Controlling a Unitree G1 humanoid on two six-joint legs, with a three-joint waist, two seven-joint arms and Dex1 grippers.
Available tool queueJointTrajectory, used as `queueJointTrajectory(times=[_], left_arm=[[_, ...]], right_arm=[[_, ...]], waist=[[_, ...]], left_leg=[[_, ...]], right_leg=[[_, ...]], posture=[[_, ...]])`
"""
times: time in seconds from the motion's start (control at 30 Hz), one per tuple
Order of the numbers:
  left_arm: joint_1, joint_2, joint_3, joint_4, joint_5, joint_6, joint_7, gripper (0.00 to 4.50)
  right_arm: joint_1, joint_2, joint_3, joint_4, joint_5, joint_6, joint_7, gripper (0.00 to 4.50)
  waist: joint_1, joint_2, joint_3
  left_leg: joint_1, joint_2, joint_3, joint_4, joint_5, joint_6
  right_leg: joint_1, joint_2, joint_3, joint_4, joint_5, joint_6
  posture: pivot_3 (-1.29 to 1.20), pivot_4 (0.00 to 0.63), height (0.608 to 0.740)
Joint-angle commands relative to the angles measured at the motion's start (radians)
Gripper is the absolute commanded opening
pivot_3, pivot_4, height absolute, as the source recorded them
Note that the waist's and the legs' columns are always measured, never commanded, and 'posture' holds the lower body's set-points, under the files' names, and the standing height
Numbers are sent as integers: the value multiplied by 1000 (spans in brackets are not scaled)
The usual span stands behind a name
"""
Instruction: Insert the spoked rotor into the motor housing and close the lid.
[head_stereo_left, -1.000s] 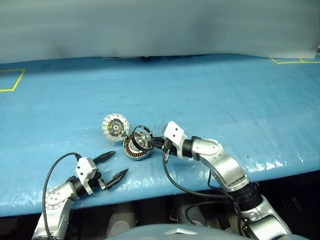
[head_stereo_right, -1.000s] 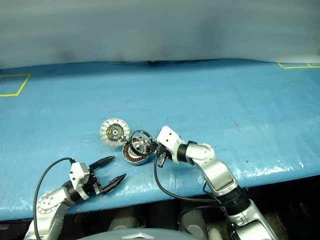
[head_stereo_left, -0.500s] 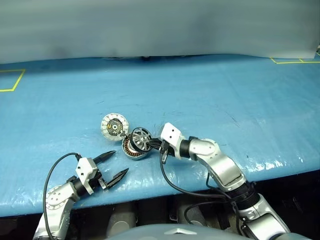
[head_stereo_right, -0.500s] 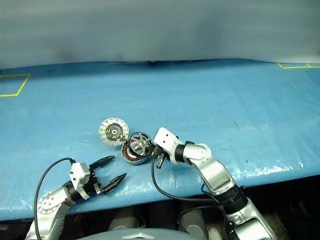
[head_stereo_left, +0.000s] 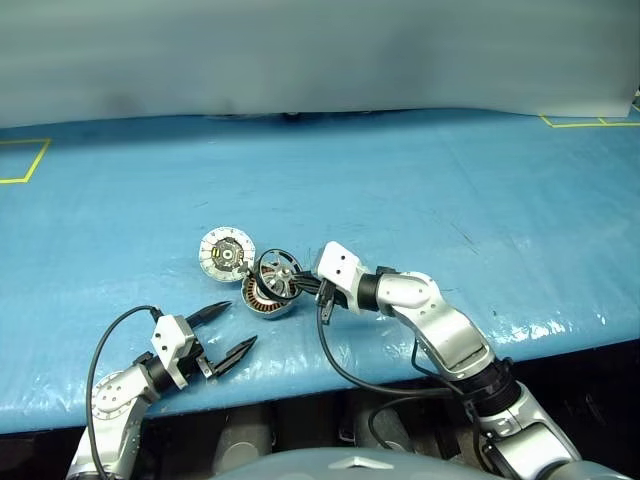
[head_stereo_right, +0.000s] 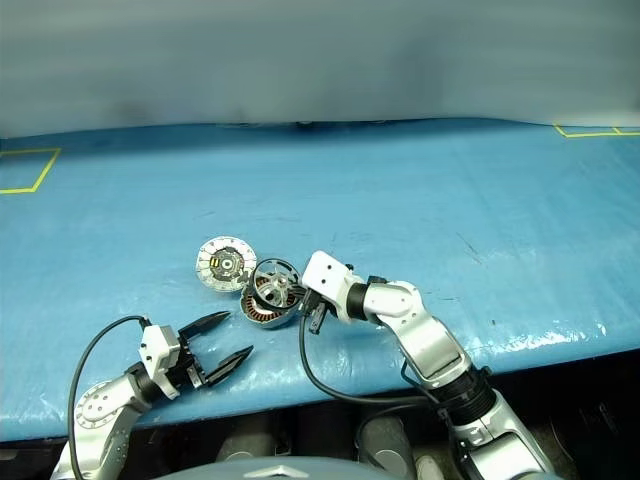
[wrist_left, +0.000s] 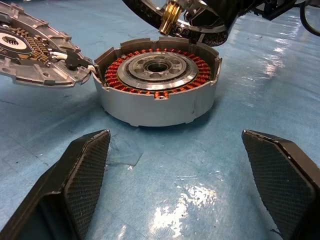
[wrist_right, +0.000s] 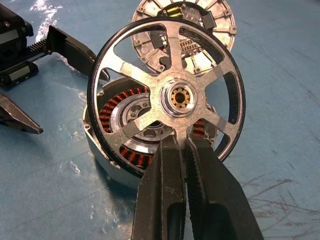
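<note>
We are mid-insertion: our right gripper (wrist_right: 182, 150), fingers clamped on a spoke, holds the black-rimmed, silver-spoked rotor (wrist_right: 167, 95) tilted over the copper-wound silver motor housing (wrist_left: 157, 85) on the blue tabletop (head_stereo_left: 450, 180). Next we must level and centre it. Our left gripper (head_stereo_left: 225, 327) waits, fingers apart.

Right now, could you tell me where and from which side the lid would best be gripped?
Grip the lid by its ribbed rim on the far-left edge, away from the motor housing. It sits tilted on the table with its near-right edge close against the housing, so that side leaves little room for fingers.
</note>
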Motion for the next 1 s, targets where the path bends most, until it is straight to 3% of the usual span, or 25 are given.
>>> queueJointTrajectory(times=[0.03,0.83,1.0], left_arm=[[7,-1,12,0,-5,-15,2,4500],[10,0,10,-2,1,-17,5,4500],[9,1,11,-2,1,-16,6,4500]], right_arm=[[-24,9,-6,-45,2,-19,-3,27],[-17,27,27,8,-20,-20,-13,27],[-17,20,32,13,-28,-28,-14,1349]], waist=[[0,0,0],[0,0,0],[0,0,0]], left_leg=[[0,0,0,0,0,0],[0,0,0,2,0,0],[0,1,0,6,0,0]], right_leg=[[0,0,0,0,0,0],[-1,-1,0,4,-1,-1],[-2,-1,0,9,-4,-7]], posture=[[0,150,740],[0,150,740],[0,150,740]])
